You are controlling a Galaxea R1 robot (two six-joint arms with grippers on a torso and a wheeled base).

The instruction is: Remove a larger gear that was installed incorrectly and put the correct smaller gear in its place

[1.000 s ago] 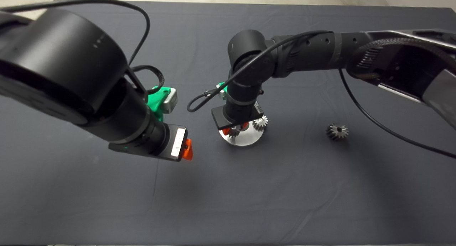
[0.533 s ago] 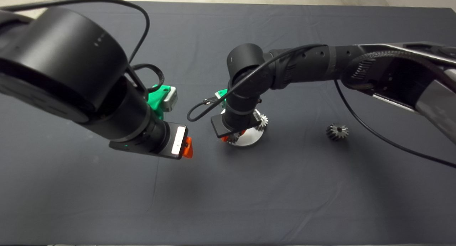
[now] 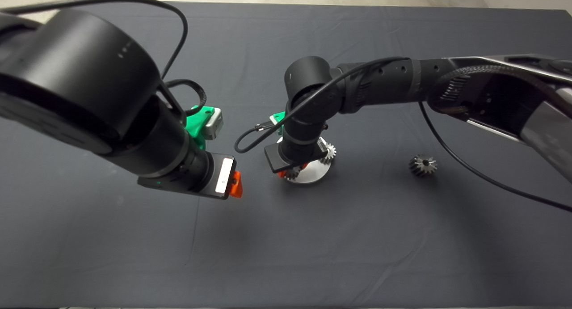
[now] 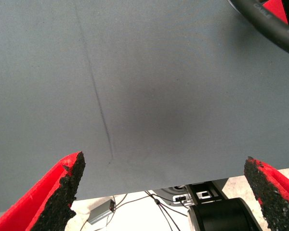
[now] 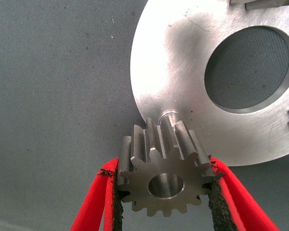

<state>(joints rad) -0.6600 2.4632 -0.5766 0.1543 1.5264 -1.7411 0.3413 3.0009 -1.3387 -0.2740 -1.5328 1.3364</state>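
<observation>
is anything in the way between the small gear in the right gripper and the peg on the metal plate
Nothing visible. The right gripper holds the small gear close to the bare peg on the plate, with no other part between them. The large gear lies off to the side on the mat, and the left gripper hovers apart.

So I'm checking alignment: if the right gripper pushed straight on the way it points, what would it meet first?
Probably the short peg on the round steel plate; the held smaller gear sits just short of it, though depth is unclear.
</observation>
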